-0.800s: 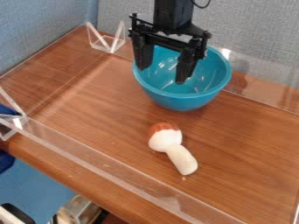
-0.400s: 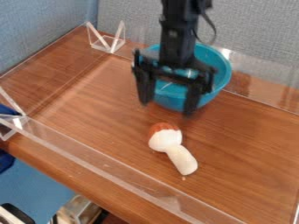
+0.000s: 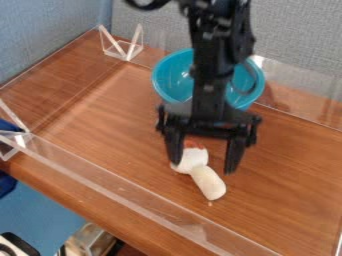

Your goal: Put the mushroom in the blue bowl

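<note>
Jaws wide apart, the claw (image 3: 203, 158) hangs over the near part of the wooden table (image 3: 96, 118), a little blurred, with nothing gripped between its two fingers. Just below and in front of it lies the mushroom (image 3: 199, 174), on its side, the orange-brown cap end nearest the claw and partly hidden by it, the pale stem slanting away towards the near edge. Whether a finger touches the cap cannot be told from this view.

Behind the claw, on the far side of the table, stands the blue bowl (image 3: 174, 76), upright, its middle covered by the arm (image 3: 219, 50). No mushroom is in the part that shows.

The step in hand looks to be the approach for the grasp, so the placing is all to come. Next, the claw would need to come a little towards the near edge and down, one finger on each side of the mushroom, before closing. Since the piece lies slantwise, a poorly lined-up finger could land on the cap or roll it.

Beyond the claw to the picture's left, a white wire frame (image 3: 122, 45) stands well apart, out of the likely path. After the grasp, the bowl's wall is the main obstacle: the claw should lift above the rim before going back over it.
</note>
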Available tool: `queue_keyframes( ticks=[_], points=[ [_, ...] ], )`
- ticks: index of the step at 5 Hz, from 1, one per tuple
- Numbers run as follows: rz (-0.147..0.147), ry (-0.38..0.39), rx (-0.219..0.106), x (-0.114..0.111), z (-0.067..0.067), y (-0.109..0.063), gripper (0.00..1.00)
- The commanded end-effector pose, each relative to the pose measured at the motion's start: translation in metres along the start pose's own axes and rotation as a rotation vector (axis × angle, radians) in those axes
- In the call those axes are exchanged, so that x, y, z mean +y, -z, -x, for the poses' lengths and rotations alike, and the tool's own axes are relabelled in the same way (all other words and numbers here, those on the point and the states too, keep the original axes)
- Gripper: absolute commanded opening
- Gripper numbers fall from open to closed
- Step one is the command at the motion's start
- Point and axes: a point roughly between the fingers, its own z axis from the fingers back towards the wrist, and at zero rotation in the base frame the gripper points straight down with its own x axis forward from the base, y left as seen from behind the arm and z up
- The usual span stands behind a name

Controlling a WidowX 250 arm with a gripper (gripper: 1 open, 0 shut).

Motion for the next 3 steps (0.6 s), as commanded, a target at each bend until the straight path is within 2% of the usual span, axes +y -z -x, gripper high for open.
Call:
queue_keyframes(
  ticks=[1, 2, 3],
  points=[
    [0.04, -0.093, -0.051, -0.004, 0.001, 0.006, 1.0],
    [0.05, -0.219, -0.067, -0.003, -0.002, 0.019, 1.0],
    [0.043, -0.283, -0.078, -0.003, -0.006, 0.032, 1.0]
  ],
)
